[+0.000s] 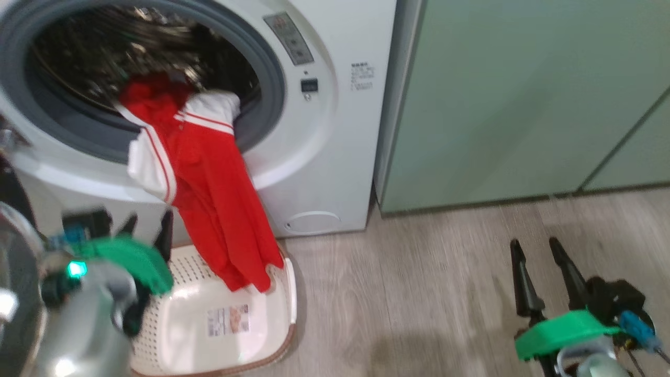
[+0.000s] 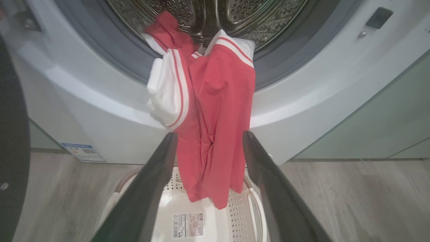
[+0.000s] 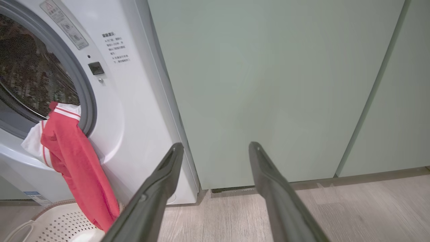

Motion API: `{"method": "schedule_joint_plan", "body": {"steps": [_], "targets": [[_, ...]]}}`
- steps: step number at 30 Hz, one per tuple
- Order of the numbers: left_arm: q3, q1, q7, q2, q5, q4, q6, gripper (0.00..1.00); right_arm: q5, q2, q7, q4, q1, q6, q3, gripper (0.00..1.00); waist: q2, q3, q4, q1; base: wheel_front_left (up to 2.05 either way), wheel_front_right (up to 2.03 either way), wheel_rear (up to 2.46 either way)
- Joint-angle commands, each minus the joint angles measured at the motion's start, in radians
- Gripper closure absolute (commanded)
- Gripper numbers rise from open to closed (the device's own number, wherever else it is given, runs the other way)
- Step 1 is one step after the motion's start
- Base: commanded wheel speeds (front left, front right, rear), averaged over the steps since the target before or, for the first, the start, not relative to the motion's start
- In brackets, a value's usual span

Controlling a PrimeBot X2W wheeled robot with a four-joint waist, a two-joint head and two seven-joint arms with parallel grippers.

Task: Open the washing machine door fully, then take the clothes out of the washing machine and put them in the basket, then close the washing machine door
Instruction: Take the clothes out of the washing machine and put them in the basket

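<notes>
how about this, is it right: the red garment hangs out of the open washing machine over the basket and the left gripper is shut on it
Not quite: the left gripper is open, jaws wide apart, as the left wrist view shows. The clothes do hang out of the washing machine over the basket.

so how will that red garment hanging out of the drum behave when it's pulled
Likely floppy: the red garment drapes limply over the grey gasket, folding on itself. Probably light, as it hangs in thin layers. It may slide out readily once tugged, since most of it already hangs outside, above the basket.
</notes>
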Motion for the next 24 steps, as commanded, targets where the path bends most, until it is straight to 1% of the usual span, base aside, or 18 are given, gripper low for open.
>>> {"method": "schedule_joint_plan", "body": {"steps": [1, 5, 8, 12, 16, 20, 24], "targets": [[0.024, -0.111, 0.052, 0.046, -0.018, -0.007, -0.006, 0.00, 0.005, 0.002, -0.006, -0.033, -0.062, -0.001, 0.024, 0.00, 0.0000, 0.060, -0.032, 0.0000, 0.00, 0.00, 0.00], [0.003, -0.263, 0.160, 0.084, -0.037, 0.030, -0.006, 0.00, 0.002, 0.012, -0.006, -0.039, -0.104, -0.001, 0.028, 0.00, 0.0000, 0.141, -0.070, 0.0000, 0.00, 0.00, 0.00], [-0.010, -0.374, 0.206, 0.118, -0.034, 0.069, -0.006, 0.00, -0.001, 0.020, -0.006, -0.044, -0.134, -0.001, 0.032, 0.00, 0.0000, 0.197, -0.099, 0.0000, 0.00, 0.00, 0.00], [-0.038, -0.512, 0.259, 0.146, -0.038, 0.136, -0.006, 0.00, 0.001, 0.029, -0.006, -0.053, -0.170, -0.001, 0.028, 0.00, 0.0000, 0.270, -0.130, 0.0000, 0.00, 0.00, 0.00], [-0.066, -0.620, 0.282, 0.158, -0.040, 0.221, -0.006, 0.00, 0.001, 0.035, -0.006, -0.057, -0.194, -0.001, 0.035, 0.00, 0.0000, 0.320, -0.155, 0.0000, 0.00, 0.00, 0.00], [-0.078, -0.701, 0.280, 0.160, -0.040, 0.301, -0.004, 0.00, 0.005, 0.037, -0.006, -0.066, -0.218, -0.001, 0.039, 0.00, 0.0000, 0.363, -0.174, 0.0000, 0.00, 0.00, 0.00], [-0.085, -0.757, 0.273, 0.196, -0.027, 0.387, -0.002, 0.00, 0.022, 0.038, -0.006, -0.072, -0.237, -0.001, 0.054, 0.00, 0.0000, 0.396, -0.193, 0.0000, 0.00, 0.00, 0.00]]}}
